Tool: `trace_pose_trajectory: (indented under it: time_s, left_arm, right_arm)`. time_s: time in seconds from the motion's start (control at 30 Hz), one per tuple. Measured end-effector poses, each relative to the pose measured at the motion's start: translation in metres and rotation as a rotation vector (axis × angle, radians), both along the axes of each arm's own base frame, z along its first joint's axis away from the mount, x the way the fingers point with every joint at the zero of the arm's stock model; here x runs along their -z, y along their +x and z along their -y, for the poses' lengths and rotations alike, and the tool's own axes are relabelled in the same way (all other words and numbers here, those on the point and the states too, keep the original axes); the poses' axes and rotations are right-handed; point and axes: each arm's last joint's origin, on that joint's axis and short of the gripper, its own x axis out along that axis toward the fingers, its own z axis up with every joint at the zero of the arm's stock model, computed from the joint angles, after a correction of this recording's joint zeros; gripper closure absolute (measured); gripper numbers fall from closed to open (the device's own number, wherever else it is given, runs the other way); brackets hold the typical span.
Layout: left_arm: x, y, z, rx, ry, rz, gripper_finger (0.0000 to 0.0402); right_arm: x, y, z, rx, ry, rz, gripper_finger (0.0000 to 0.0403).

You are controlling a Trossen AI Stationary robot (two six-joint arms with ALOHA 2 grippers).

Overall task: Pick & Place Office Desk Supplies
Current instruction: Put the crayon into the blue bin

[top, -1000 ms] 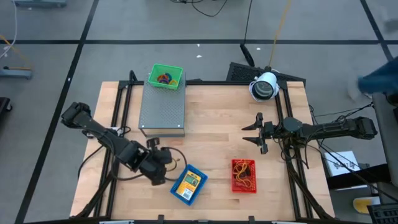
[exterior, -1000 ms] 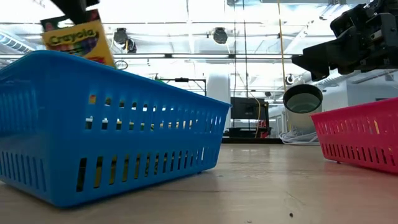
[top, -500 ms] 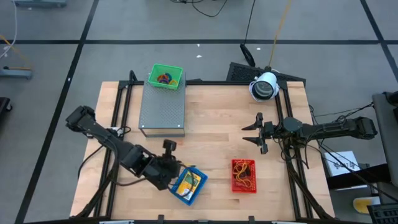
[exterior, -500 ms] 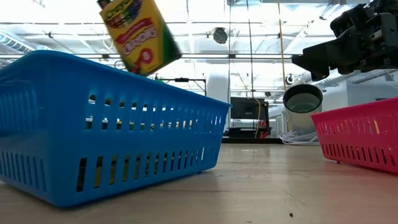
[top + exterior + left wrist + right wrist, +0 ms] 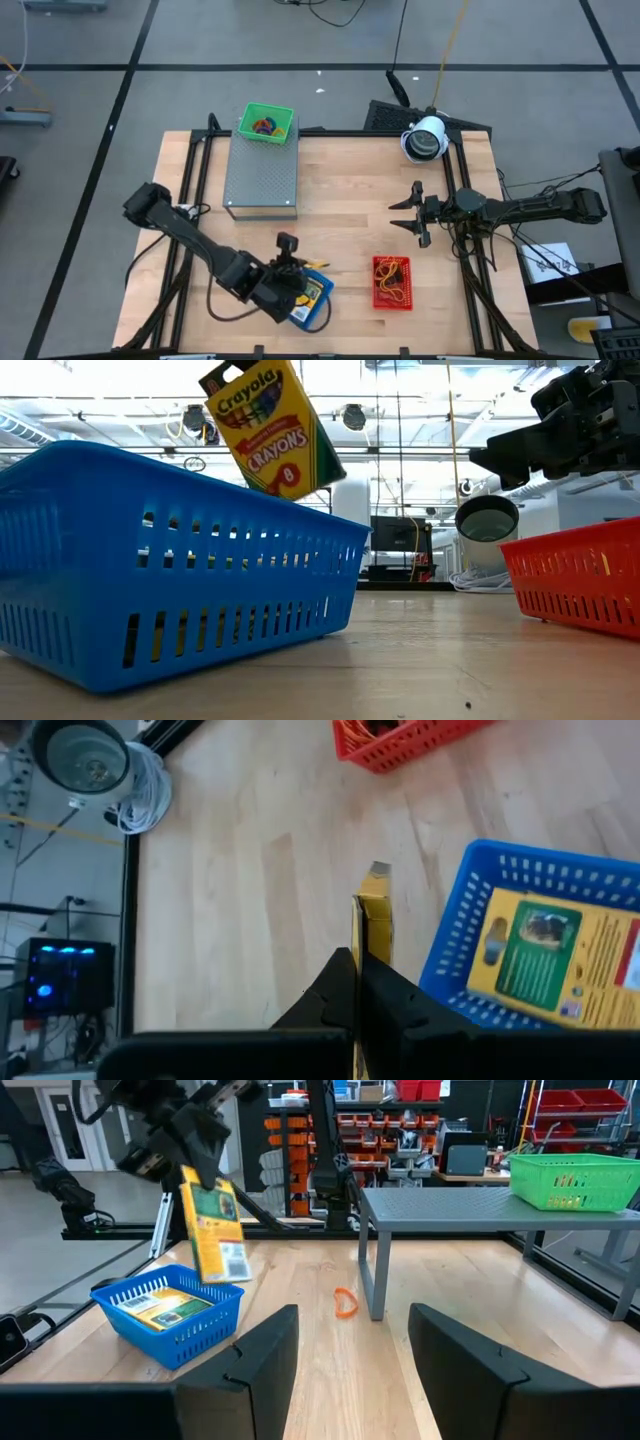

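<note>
The left gripper (image 5: 291,278) is pinching a yellow cardboard crayon box (image 5: 272,427) tilted above the blue plastic basket (image 5: 180,560) — released askew, it could catch the rim; the right gripper (image 5: 408,213) is waiting, jaws wide, empty.

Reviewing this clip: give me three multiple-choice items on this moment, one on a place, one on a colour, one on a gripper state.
1. Where is the crayon box?
A. on the grey perforated box
B. held in the air over the blue basket's rim
C. inside the red basket

2. What colour is the basket on the grey perforated box?
A. green
B. purple
C. white

3. How is the right gripper?
A. shut on a rubber band
B. shut on a packet
C. open, holding nothing

Key: 1 B, the left gripper grips it above the blue basket. 2 A, the high view shows green. 3 C, its fingers stand apart over bare table.
</note>
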Motion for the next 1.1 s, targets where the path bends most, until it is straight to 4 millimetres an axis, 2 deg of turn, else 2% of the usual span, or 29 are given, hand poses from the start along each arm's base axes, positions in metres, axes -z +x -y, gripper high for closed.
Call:
trace_pose_trajectory:
  time_s: [0.23,0.6,0.87,1.1]
  left_arm:
    - [0.02,0.006,0.014,0.005,-0.044,-0.034,0.04]
    - [0.026,0.001,0.023,0.006,-0.144,-0.083,0.04]
    - [0.043,0.003,0.035,0.029,-0.206,-0.145,0.04]
    - [0.043,0.003,0.037,0.04,-0.243,-0.161,0.0399]
  right_arm:
    - [0.0,0.0,0.0,0.0,0.0,0.0,0.0222]
    - [0.0,0.0,0.0,0.0,0.0,0.0,0.0222]
    - [0.0,0.0,0.0,0.0,0.0,0.004,0.0222]
    - [-0.001,0.0,0.0,0.0,0.0,0.007,0.0222]
